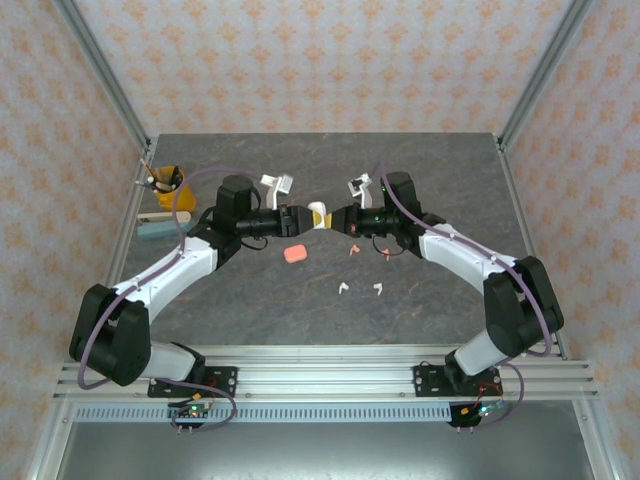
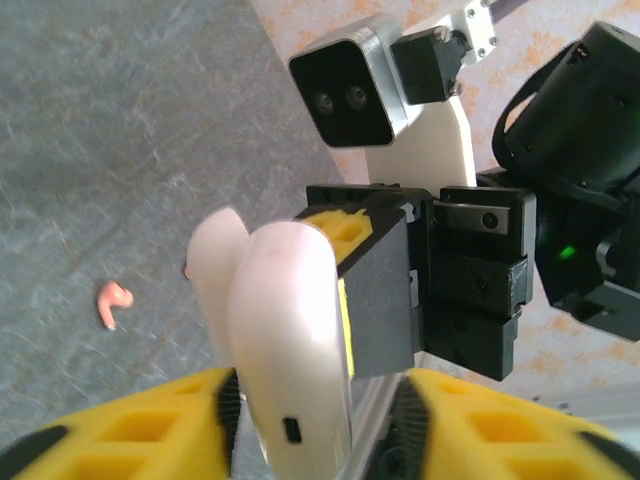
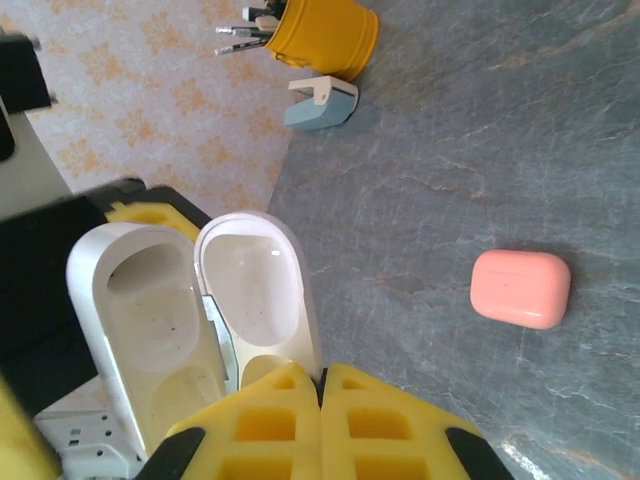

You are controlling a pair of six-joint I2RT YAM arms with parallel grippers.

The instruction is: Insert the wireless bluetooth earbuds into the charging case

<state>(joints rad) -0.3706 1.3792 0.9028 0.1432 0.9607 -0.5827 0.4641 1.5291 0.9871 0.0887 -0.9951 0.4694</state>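
Both my arms meet over the middle of the bench [image 1: 440,180], with the white case [image 1: 318,215] up in the air between them, flipped open. My right jaws are clenched on the edge of one half of it. My left jaws are parted around the other half, and there's a gap on one side, so that's a loose fit and not a grip. The earbuds are all down on the bench: two white ones [image 1: 343,289] toward the near edge and two pink ones [image 1: 352,249] under my right wrist. A shut pink case [image 1: 294,253] sits mid-bench. There's a cup [image 1: 168,180] of pens by the left edge.
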